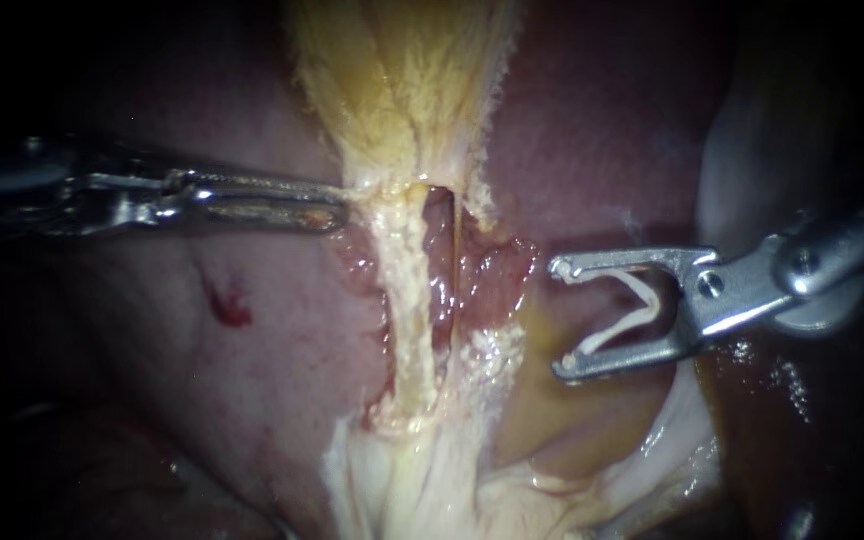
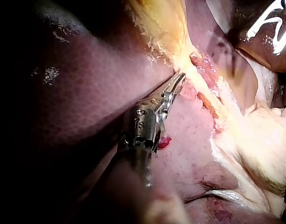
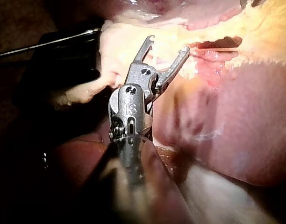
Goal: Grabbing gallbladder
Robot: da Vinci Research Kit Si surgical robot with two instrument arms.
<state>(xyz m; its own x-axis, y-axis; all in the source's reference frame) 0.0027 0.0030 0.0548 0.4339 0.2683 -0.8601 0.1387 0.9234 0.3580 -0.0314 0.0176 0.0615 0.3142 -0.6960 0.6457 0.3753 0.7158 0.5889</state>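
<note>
Two instruments face the tissue, one from each side. My left instrument (image 1: 337, 205) comes in level, and its jaws lie closed on the thin pale edge where the yellow gallbladder (image 1: 402, 80) narrows to its neck. A fine strand drawn taut toward the tip suggests the hold is real but slight. The gallbladder sits above that point, against the liver (image 1: 272, 370), and tapers down into a pale tube (image 1: 407, 310) with a raw red opening just beside it. My right instrument (image 1: 560, 318) hangs well apart on the other side. Its jaws stand wide yet carry a white V-shaped clip (image 1: 632, 310), one end against each jaw.

To do this grab well, I judge the bite should be deeper. A fuller fold of the gallbladder wall between the left jaws would hold better than the frayed fringe, which looks likely to tear under load. The pull should then be slow and directed away from the liver, so the neck stretches without ripping. The tip should keep clear of the tube and the red opening. The clip-carrying instrument is best kept off the tissue until the hold is firm.
</note>
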